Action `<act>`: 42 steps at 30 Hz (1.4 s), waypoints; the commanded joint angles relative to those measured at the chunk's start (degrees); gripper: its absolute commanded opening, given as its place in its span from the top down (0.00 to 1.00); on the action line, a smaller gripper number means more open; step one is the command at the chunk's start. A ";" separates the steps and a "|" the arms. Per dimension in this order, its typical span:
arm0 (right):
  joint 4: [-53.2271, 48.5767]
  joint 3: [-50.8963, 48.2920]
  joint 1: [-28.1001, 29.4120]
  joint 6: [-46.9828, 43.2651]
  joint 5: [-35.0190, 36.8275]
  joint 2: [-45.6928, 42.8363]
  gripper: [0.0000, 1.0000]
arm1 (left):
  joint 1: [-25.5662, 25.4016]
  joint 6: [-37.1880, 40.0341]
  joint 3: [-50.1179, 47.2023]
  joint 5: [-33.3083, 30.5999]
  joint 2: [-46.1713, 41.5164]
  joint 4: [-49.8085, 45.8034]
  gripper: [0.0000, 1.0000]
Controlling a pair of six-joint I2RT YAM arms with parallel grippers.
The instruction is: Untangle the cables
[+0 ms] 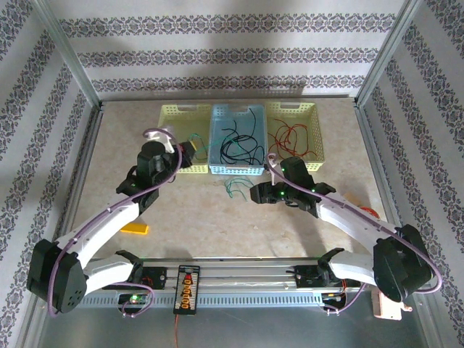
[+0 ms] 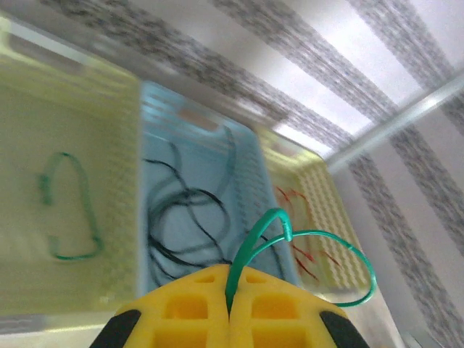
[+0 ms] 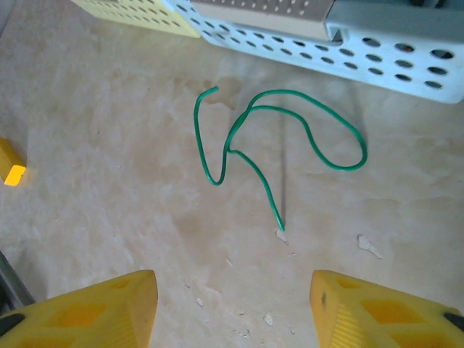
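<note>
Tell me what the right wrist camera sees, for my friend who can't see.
A green cable lies in loose curls on the beige table, ahead of the open yellow pincer. A blue basket and a yellow basket edge the top.

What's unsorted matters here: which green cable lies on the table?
The green cable looped before the blue basket; the others are pinched in the left gripper or inside a yellow basket.

3 perforated baskets in a row along far edge of tabletop (image 1: pixel 203 217), side by side: pale-yellow basket (image 1: pixel 185 108) left, blue basket (image 1: pixel 237 171) mid, second yellow basket (image 1: pixel 317 138) right. Small yellow block (image 1: pixel 135 229) toward near-left part, well apart from baskets. Black device (image 1: pixel 187 288) at near edge, centre, on metal rail (image 1: pixel 246 270); red lead (image 1: pixel 178 330) trailing off below. Striped wallpaper (image 1: pixel 232 54) behind & both sides.
</note>
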 commanded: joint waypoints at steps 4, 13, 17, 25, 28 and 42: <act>-0.67 -0.79 -0.26 0.56 1.21 -1.53 0.42 | 12.54 -10.20 1.68 -6.91 6.23 -0.89 1.00; -2.21 -1.07 0.46 0.25 1.91 -1.46 0.42 | 14.70 -7.82 11.59 -2.27 23.48 1.10 0.52; -2.32 0.13 1.97 0.12 2.35 0.80 0.42 | 12.39 -2.56 11.88 -3.92 20.80 2.08 0.29; -0.69 2.93 2.96 1.11 2.18 6.49 0.43 | -0.60 9.80 9.21 5.61 15.87 -5.47 0.31; 0.31 2.76 2.37 2.48 2.72 6.67 0.43 | -6.51 8.66 5.71 5.14 16.70 -5.67 0.30; -0.85 0.06 -0.05 3.76 4.02 2.84 0.43 | -18.44 6.17 13.97 -9.29 32.96 -16.30 0.37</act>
